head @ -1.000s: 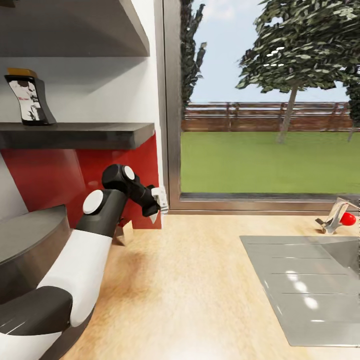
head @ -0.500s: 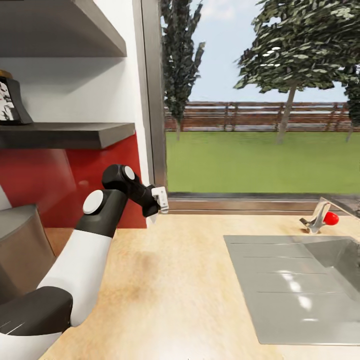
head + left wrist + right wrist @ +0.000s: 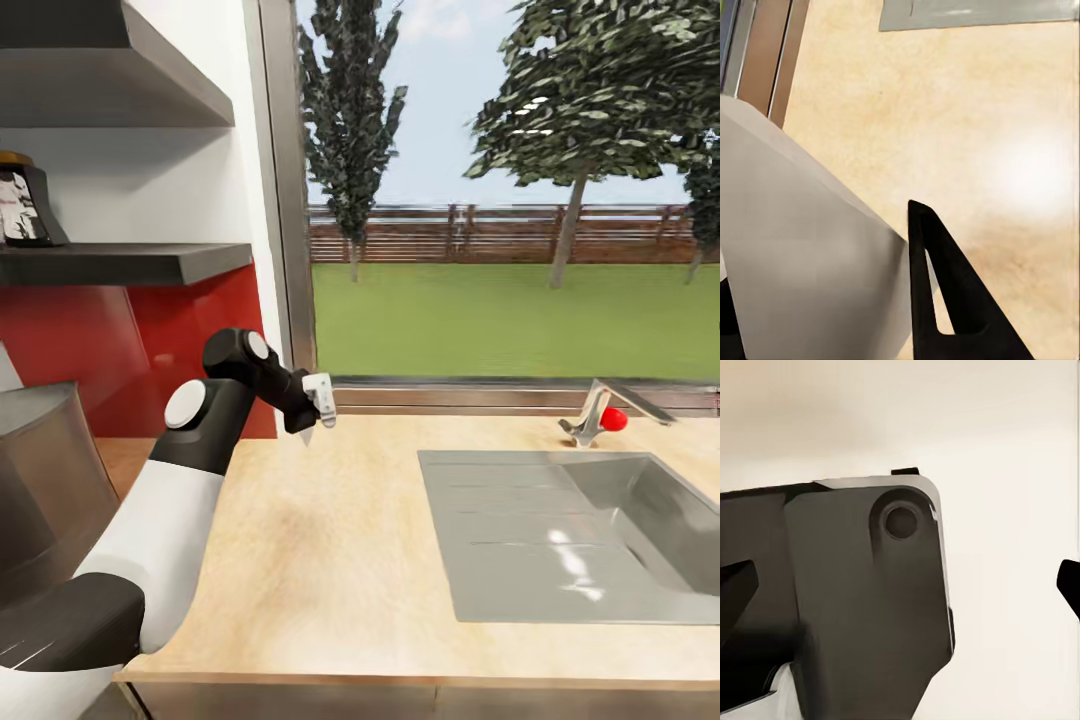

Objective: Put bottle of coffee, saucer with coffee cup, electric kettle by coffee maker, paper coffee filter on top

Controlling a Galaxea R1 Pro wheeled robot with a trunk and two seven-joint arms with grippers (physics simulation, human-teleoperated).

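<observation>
- Up on the left, the bottle (image 3: pixel 20 205) stands upright on the black shelf (image 3: pixel 130 262), cut off by the head view's edge; only its dark body, gold cap and part of the label show.
- Below the shelf, the left arm reaches forward over the worktop (image 3: pixel 330 540), its left tool (image 3: pixel 320 400) hanging well above the wood near the red backsplash (image 3: pixel 150 340) and the window frame.
- That tool holds the filter (image 3: pixel 810 255): in the left wrist view a pale grey-white sheet sits against one black finger (image 3: pixel 945 300), with the worktop beneath; in the head view it shows as a small white piece at the arm's tip.
- Further right, a steel sink (image 3: pixel 570 540) is set into the worktop, its ribbed draining board toward the arm and its basin at the far right; nothing lies in the basin as far as it shows.
- Behind the sink stands a tap (image 3: pixel 605 410) with a red knob beside it.
- At the far left edge, a curved dark-grey body (image 3: pixel 45 480) sits partly behind the arm; I cannot tell what it is.
- From the right wrist view, a dark rounded block fills the middle against a pale surface; whether the right tool is wide or narrow I cannot tell.
</observation>
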